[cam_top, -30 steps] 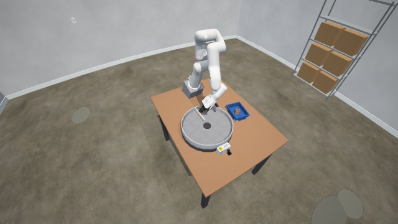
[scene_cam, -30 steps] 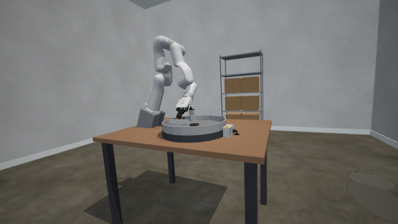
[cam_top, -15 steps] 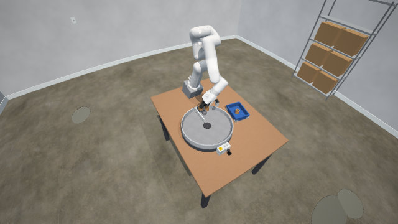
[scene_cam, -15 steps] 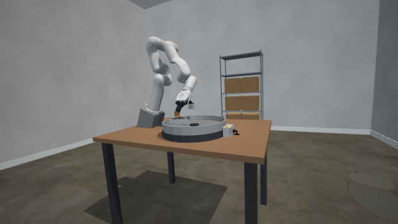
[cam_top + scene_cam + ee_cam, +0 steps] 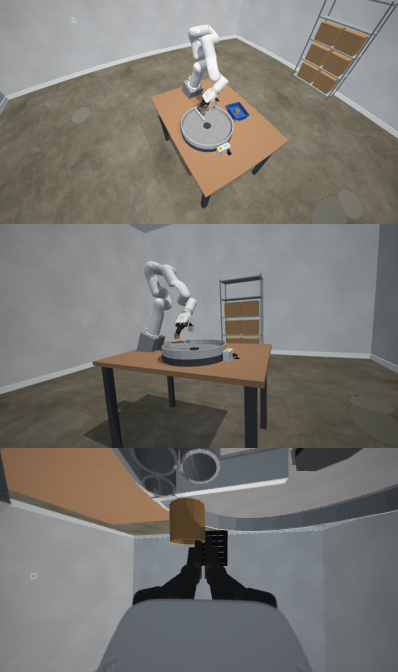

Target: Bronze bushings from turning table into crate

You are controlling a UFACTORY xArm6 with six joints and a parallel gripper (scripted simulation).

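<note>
Your pincer (image 5: 201, 106) (image 5: 177, 333) (image 5: 203, 545) is nearly closed, its fingers pinching the wall of a bronze bushing (image 5: 200, 107) (image 5: 176, 336) (image 5: 187, 521). That bushing hangs at the fingertips, mostly to one side of them in the wrist view, raised above the rim of the turning table (image 5: 207, 137) (image 5: 194, 352) (image 5: 270, 523). Below the pincer and just beside it, you have another bronze bushing (image 5: 206, 108) near the rim, with a steel bushing (image 5: 203, 112) close by; the wrist view shows three open-topped rings grouped beyond the tips, their material hard to tell. The blue crate (image 5: 243, 117) stands on the desk (image 5: 249, 143) (image 5: 186, 372) (image 5: 120, 498), lower than the pincer and off to the robot's left, with one bronze bushing (image 5: 237, 111) inside.
</note>
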